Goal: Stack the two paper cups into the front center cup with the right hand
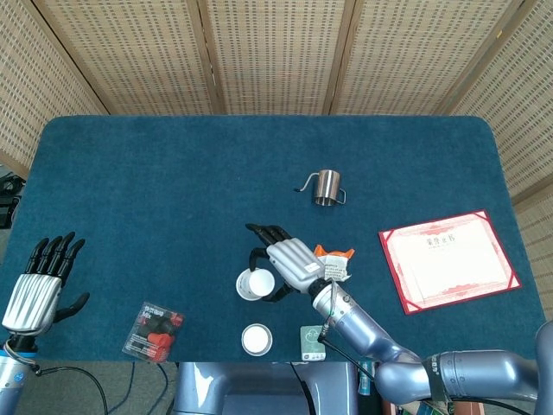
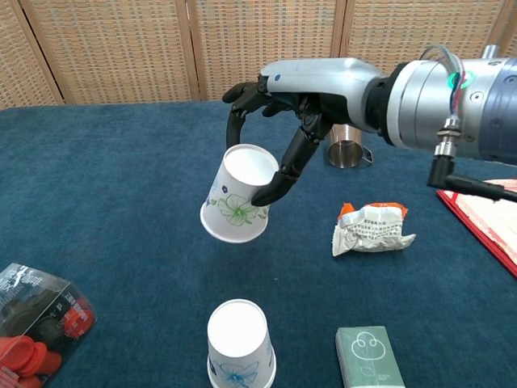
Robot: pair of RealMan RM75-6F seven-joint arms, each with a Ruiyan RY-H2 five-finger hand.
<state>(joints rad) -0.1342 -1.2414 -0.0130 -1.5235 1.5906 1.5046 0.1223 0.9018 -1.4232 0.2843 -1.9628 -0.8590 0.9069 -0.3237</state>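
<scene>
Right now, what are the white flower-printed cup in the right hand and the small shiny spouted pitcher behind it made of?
White flower-printed cup, pinched in the right hand: looks like paper, matte white wall with green print and a thin rolled rim. Small shiny spouted pitcher: probably stainless steel, grey mirror-like sheen with reflections, thin curved spout; plated metal cannot be ruled out.

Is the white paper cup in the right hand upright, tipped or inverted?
Inverted and tilted: the floral white paper cup shows its closed base uppermost, held by the right hand.

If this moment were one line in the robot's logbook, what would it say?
right hand: holds paper cup tilted, airborne | front cup: upside down, untouched | left hand: idle
</scene>
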